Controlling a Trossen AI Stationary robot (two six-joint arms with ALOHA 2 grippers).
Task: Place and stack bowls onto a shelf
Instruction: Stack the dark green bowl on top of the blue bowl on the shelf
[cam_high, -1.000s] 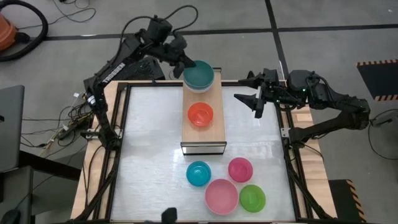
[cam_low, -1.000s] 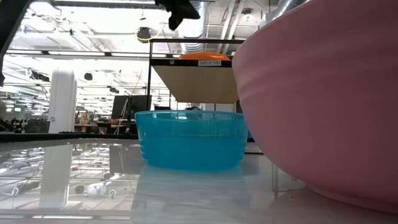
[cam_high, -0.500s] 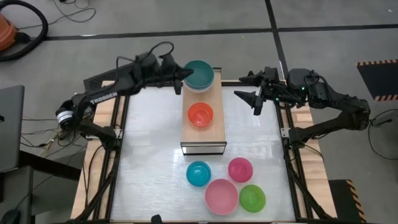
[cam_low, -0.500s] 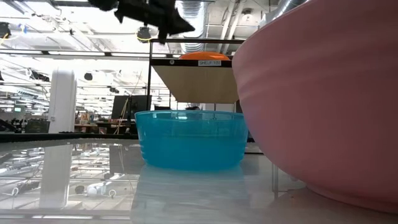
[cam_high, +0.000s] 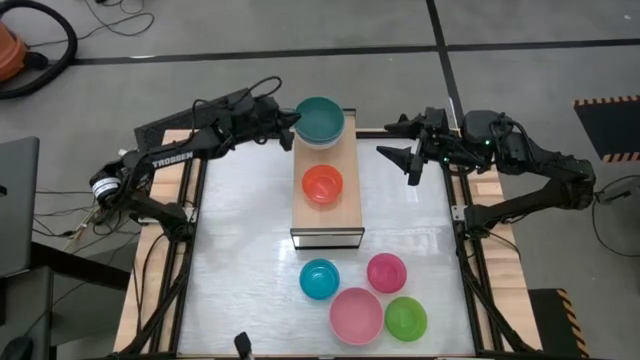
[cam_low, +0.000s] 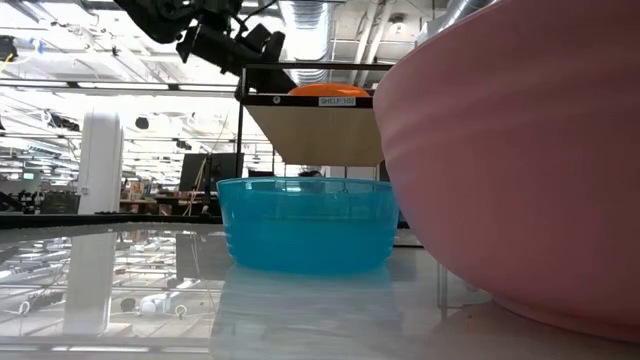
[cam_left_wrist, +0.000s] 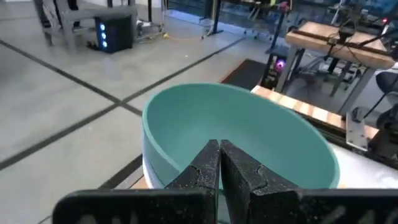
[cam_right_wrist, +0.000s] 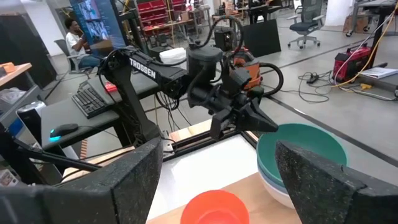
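Observation:
The teal bowl (cam_high: 320, 119) (cam_left_wrist: 249, 134) tops a stack of paler bowls standing on the far end of the shelf (cam_high: 345, 215). A red bowl (cam_high: 322, 184) (cam_right_wrist: 214, 208) sits on the shelf's middle. On the table near the front lie the cyan bowl (cam_high: 319, 278) (cam_low: 305, 222), magenta bowl (cam_high: 386, 272), light pink bowl (cam_high: 356, 314) (cam_low: 530, 160) and green bowl (cam_high: 405, 318). My left gripper (cam_high: 292, 126) (cam_left_wrist: 219, 149) is shut, just left of the teal bowl's rim and above shelf height. My right gripper (cam_high: 383, 140) is open, waiting right of the shelf.
The shelf (cam_low: 310, 100) stands raised over the middle of the white table, with free room on its left and right. Black rails (cam_high: 190, 200) frame the table. A person (cam_right_wrist: 78, 37) sits at a desk in the room beyond.
My left gripper has drawn away from the teal bowl toward the table's left and come lower, the arm swinging down from its raised pose. The teal bowl stays on the stack. The right arm and the other bowls have kept still.

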